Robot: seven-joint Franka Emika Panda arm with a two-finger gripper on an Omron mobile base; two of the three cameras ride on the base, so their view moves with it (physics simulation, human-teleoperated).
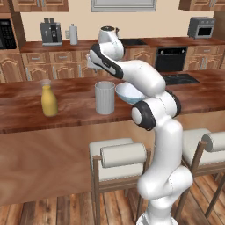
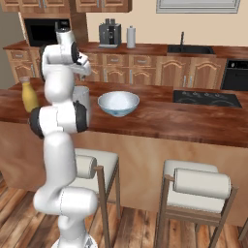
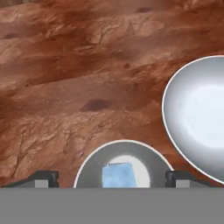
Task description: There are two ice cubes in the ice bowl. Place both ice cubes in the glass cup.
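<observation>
- Fingers [image 3: 46, 178] stood spread wide at the frame's bottom, either side of the cup [image 3: 124, 165], gripping nothing.
- Ice cube [image 3: 118, 176] lay inside the cup.
- Bowl [image 3: 197, 116] sat at right, just beside the cup.
- Yellow bottle [image 1: 48, 100] stood left of the cup on the counter [image 1: 26, 110].

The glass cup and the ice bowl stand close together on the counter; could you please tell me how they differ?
The glass cup is a tall, straight-sided grey-white cylinder; the ice bowl is wide, shallow and rounded. In the hand view, the glass cup holds a pale blue ice cube at its bottom, while the ice bowl's visible inside looks bare. The glass cup sits directly below the hand; the ice bowl lies off to one side. Both stand upright on the wooden counter.
</observation>
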